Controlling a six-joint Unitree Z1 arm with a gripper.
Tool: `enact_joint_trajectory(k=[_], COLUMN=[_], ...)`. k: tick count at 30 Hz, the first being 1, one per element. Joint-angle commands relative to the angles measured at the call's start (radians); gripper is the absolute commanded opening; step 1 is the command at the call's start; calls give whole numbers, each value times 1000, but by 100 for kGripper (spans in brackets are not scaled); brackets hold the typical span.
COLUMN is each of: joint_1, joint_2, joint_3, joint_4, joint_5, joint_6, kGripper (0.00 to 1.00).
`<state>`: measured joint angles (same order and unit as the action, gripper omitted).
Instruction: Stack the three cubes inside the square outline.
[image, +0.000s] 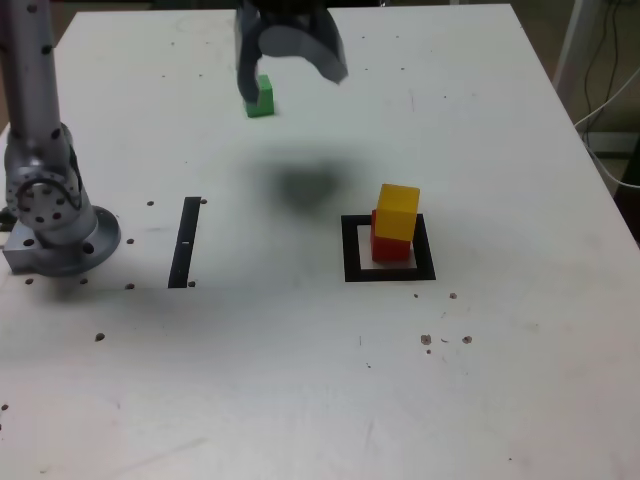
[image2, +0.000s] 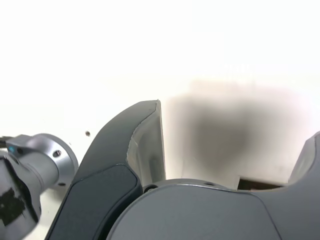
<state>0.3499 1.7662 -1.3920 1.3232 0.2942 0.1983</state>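
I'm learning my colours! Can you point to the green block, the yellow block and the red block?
Green block (image: 262, 98): exterior view, front face.
Yellow block (image: 398, 212): exterior view, middle.
Red block (image: 390, 250): exterior view, lower part.

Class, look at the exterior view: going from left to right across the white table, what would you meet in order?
Arm base → black strip → green cube → black square outline, with the yellow cube on the red cube inside it.

Looks like a robotics lab: a jointed metal arm (image: 38, 150) mounted on a white counter (image: 250, 380), with a black taped square (image: 352, 262) to the base's right in the exterior view.
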Motion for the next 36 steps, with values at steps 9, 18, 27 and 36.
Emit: enact_joint_trajectory(k=[9, 18, 27, 36], joint_1=[202, 273, 336, 415], joint_2=[-43, -25, -2, 119], joint_3=[81, 125, 135, 68], joint_4=[-82, -165, -235, -236], joint_5=[4, 10, 17, 2], joint_6=[79, 105, 140, 187], kGripper=[99, 99, 100, 100])
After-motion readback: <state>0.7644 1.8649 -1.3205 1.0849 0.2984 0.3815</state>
